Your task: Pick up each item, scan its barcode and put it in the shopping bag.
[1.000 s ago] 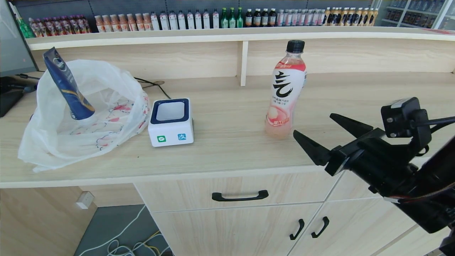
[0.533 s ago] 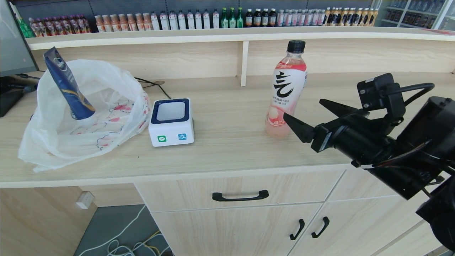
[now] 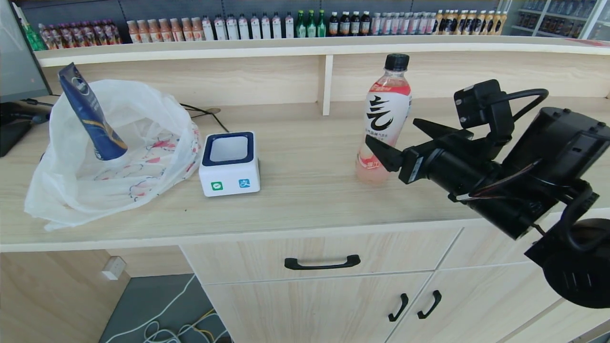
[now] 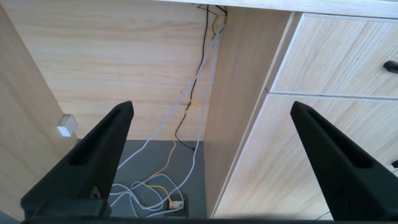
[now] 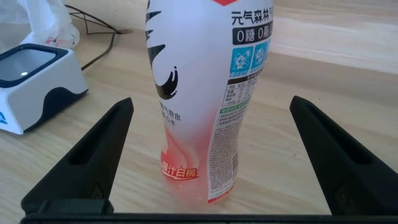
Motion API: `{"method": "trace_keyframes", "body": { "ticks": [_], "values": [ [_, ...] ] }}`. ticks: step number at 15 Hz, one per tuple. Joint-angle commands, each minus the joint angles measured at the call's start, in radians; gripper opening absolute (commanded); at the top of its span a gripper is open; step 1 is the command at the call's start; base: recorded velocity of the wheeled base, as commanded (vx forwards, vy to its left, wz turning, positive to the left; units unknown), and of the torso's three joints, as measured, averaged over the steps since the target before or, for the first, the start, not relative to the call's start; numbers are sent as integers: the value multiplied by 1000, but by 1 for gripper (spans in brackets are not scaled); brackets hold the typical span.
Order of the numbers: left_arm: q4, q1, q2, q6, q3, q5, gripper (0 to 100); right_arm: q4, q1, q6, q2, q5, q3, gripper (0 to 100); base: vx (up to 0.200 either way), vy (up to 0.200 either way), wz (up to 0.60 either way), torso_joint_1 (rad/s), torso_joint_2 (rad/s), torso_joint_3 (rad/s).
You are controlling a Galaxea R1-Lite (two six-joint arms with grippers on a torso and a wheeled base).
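One pink drink bottle [image 3: 383, 119] stands upright on the surface [image 3: 305, 200], cap up, long axis vertical, right of the scanner [image 3: 229, 163]. Right gripper [image 3: 391, 130] faces it closely, jaws wide; left gripper [image 4: 211, 112] jaws also wide.

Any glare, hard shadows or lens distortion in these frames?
Head view: counter front edge bows, wide-angle distortion; scanner window reflects pale light. Right wrist view: bottle evenly lit, no glare over its label. Left wrist view: dim floor under the counter, no hard shadows.

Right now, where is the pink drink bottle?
In the head view the bottle stands on the counter, right of the scanner, just ahead of the open right tool.
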Motion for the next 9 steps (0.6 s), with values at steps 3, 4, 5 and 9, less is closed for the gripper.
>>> {"method": "trace_keyframes", "body": {
  "ticks": [3,4,5,9],
  "values": [
    [0,1,0,0,0,0,100,9,7,0,66,0,-48,100,0,0,0,0,0,0],
    [0,1,0,0,0,0,100,13,7,0,83,0,-66,100,0,0,0,0,0,0],
    [0,1,0,0,0,0,100,13,7,0,96,1,-80,100,0,0,0,0,0,0],
    [0,1,0,0,0,0,100,18,7,1,180,1,-197,100,0,0,0,0,0,0]
  ]
}}
